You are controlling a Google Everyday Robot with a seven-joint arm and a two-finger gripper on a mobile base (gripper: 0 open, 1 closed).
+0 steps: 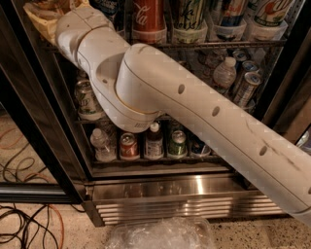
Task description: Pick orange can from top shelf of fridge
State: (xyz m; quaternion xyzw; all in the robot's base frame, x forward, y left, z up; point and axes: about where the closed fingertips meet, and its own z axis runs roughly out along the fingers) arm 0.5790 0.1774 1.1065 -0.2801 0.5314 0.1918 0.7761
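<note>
Hovering my claw [43, 13] at the left end of the top shelf [218, 44] in the fridge [175, 192] | red Coca-Cola can [148, 17] to its right | open or closed: cannot tell

Coca-Cola script on red can [148, 19]

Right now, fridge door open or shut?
Open: the arm reaches inside the fridge, gripper at the top shelf, upper left of view.

Dim warm light, fridge [68, 146] interior shadowed, soft glare on its steel base [170, 192]; gripper [41, 17] top left, slightly blurred.
</note>
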